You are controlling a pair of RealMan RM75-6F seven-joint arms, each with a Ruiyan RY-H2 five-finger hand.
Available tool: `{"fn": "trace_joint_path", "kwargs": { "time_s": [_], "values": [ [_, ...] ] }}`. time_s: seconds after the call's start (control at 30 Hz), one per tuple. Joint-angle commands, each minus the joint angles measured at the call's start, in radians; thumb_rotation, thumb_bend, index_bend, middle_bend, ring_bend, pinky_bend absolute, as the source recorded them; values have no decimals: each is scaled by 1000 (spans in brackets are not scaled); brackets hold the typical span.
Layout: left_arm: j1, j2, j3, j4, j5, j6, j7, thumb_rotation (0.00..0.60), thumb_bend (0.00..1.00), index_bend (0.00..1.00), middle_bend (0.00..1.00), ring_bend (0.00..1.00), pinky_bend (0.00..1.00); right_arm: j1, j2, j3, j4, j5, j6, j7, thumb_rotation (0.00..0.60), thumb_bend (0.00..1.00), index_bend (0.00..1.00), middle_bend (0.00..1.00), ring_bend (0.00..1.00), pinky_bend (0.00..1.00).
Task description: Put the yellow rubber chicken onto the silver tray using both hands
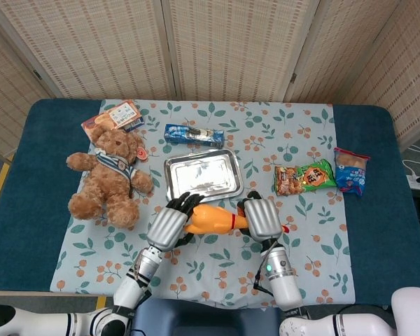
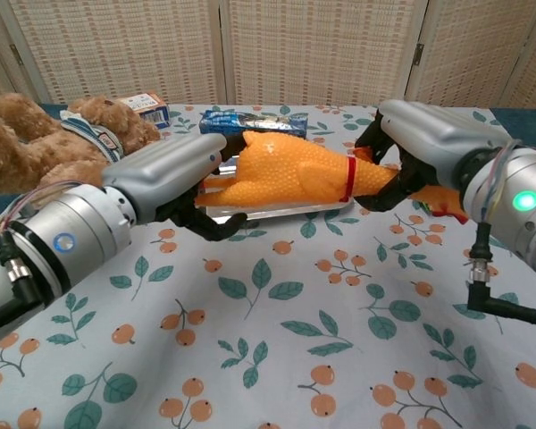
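The yellow rubber chicken (image 1: 213,219) (image 2: 290,170) is lifted off the cloth, just in front of the silver tray (image 1: 201,158) (image 2: 286,213). My right hand (image 1: 261,218) (image 2: 420,138) grips its neck by the red band. My left hand (image 1: 166,225) (image 2: 165,174) is at its tail end with the fingers stretched out and spread along the body. The thumb hangs below, apart from the chicken. The tray has nothing on it.
A brown teddy bear (image 1: 110,175) (image 2: 36,147) lies left of the tray. A blue packet (image 1: 193,134) (image 2: 250,121) lies behind the tray. A green snack bag (image 1: 304,177) and a blue bag (image 1: 351,170) lie to the right, an orange box (image 1: 113,116) at the back left.
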Motion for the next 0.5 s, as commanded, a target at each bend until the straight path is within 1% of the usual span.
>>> {"fn": "trace_joint_path", "kwargs": {
  "time_s": [0.03, 0.1, 0.17, 0.33, 0.4, 0.47, 0.5],
  "values": [
    [-14, 34, -13, -68, -95, -34, 50, 600, 341, 0, 0, 0, 118, 0, -4, -4, 3, -1, 4, -7, 600, 316, 866, 586, 801, 986],
    [-16, 35, -18, -82, -108, -33, 33, 600, 324, 0, 0, 0, 113, 0, -5, -5, 4, -2, 7, -11, 600, 316, 866, 587, 801, 986],
    [-17, 33, -21, -83, -99, -25, 16, 600, 319, 0, 0, 0, 110, 0, -6, -5, 5, -5, 12, -13, 600, 316, 866, 587, 801, 986],
    [-15, 1, -12, -47, -16, 33, -36, 600, 330, 0, 0, 0, 108, 0, -5, -5, 7, -3, 12, -15, 600, 316, 866, 587, 801, 986],
    [-12, -15, -7, -25, 19, 54, -64, 600, 334, 0, 0, 0, 119, -1, -4, -5, 8, -3, 12, -16, 600, 316, 866, 587, 801, 986],
    [-9, -28, -6, -9, 43, 74, -84, 600, 338, 5, 6, 6, 152, -1, -4, -5, 7, -2, 10, -14, 600, 316, 866, 587, 801, 986],
    [-6, -40, -8, 3, 60, 91, -103, 600, 348, 42, 45, 33, 183, -1, -3, -5, 6, -2, 9, -13, 600, 316, 866, 587, 801, 986]
  ]
}}
